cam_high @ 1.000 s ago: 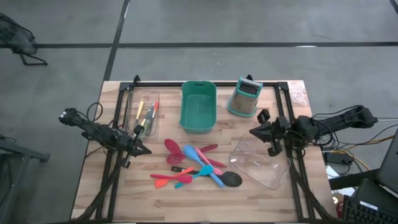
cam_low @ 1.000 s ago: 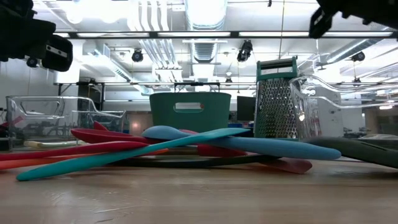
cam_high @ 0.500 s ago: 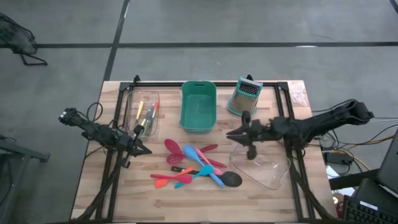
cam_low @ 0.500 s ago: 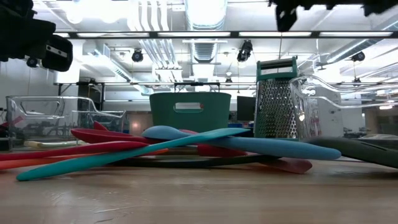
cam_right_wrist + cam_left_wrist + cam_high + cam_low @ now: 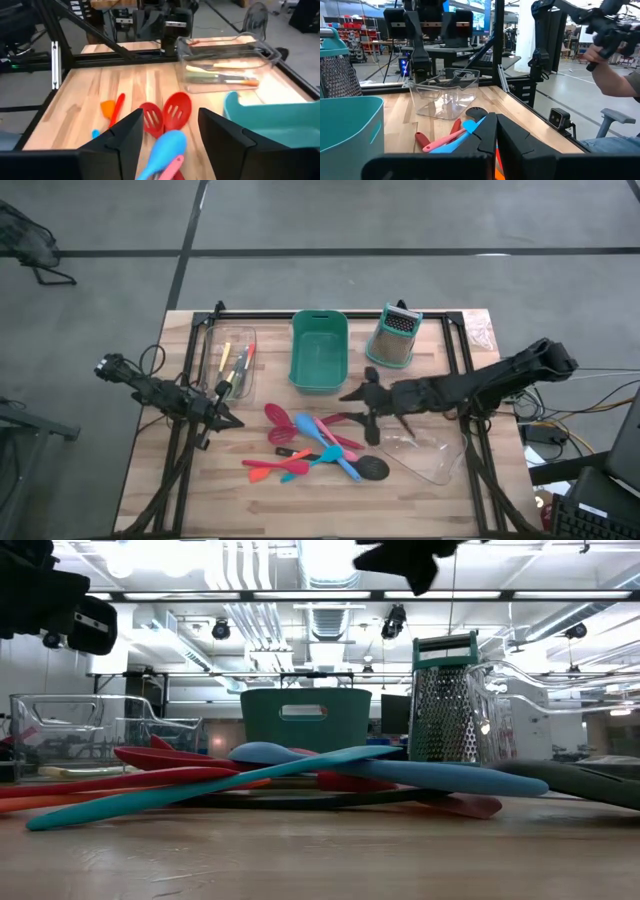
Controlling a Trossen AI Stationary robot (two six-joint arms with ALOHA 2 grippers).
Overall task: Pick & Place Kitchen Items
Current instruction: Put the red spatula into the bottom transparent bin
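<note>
Roughly ten utensils (image 5: 318, 442) lie heaped mid-surface in front of one teal bin (image 5: 319, 350); one grater (image 5: 393, 336) stands beside the bin. Two clear containers show: one (image 5: 227, 362) at the left holding about four thin tools, one (image 5: 425, 448) upright at the right. The right gripper (image 5: 358, 408) hovers over the heap, fingers spread, holding nothing. The left gripper (image 5: 228, 420) waits left of the heap, fingers together and empty.
</note>
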